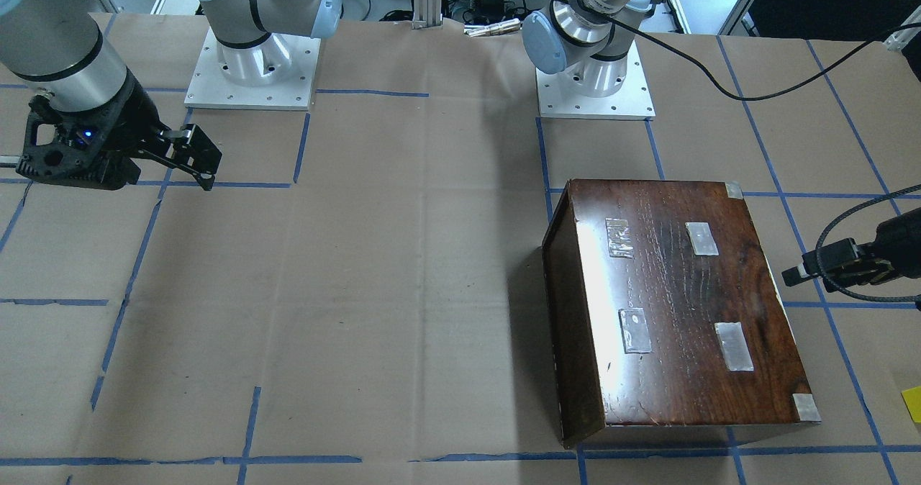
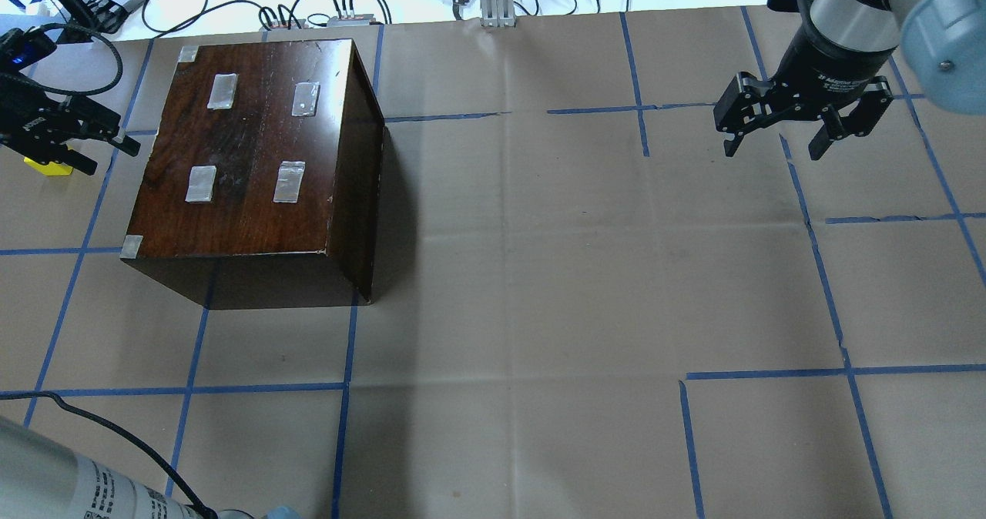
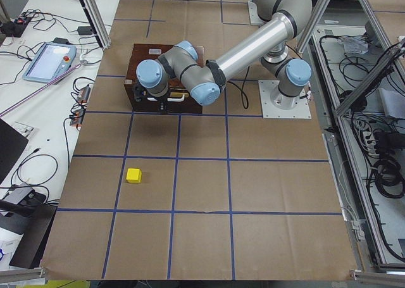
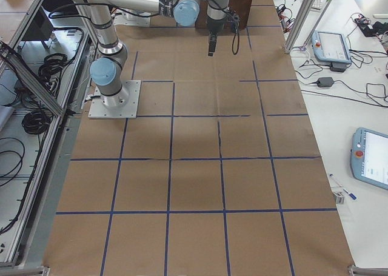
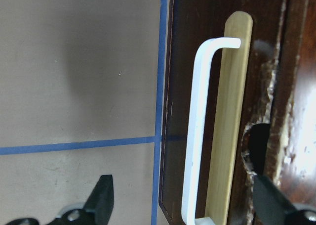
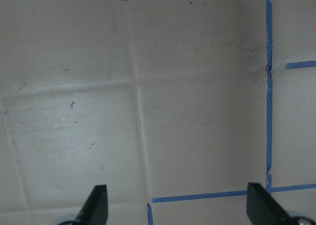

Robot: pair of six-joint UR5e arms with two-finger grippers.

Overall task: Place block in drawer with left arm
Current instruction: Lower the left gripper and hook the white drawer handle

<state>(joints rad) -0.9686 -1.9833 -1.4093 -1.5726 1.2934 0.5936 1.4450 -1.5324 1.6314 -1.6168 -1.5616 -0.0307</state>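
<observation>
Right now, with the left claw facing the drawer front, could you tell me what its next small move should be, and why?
Probably ease the left claw forward over the white handle and close on it. The drawer looks shut, the claw is open with the handle lying between its fingers in the wrist view, and the block sits on the paper.

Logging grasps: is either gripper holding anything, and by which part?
Nothing held: left gripper open before the white handle, right gripper open, block on the table.
</observation>
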